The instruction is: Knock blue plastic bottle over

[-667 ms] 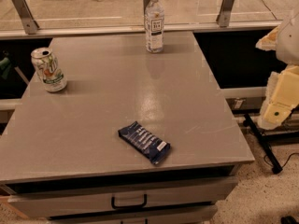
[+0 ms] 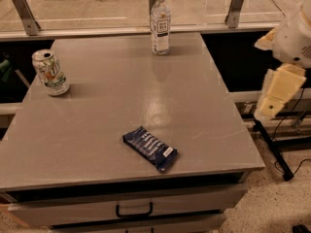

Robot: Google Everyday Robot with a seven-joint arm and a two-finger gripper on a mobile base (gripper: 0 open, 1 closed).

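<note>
The blue plastic bottle (image 2: 160,23) is slim and clear, with a white cap and a white label with dark print. It stands upright at the far edge of the grey table (image 2: 121,115), just right of the middle. My gripper (image 2: 274,93), cream-coloured under a white arm joint, hangs off the table's right side. It is well apart from the bottle, nearer the camera and to the right of it, and touches nothing.
A white-green drink can (image 2: 50,73) stands upright near the table's left edge. A flat dark blue snack wrapper (image 2: 150,148) lies near the front. Metal railing posts (image 2: 235,6) stand behind the table. A drawer handle (image 2: 133,210) shows below the front edge.
My gripper has shifted a little to the left, toward the table's right edge. The bottle, can and wrapper have not moved.
</note>
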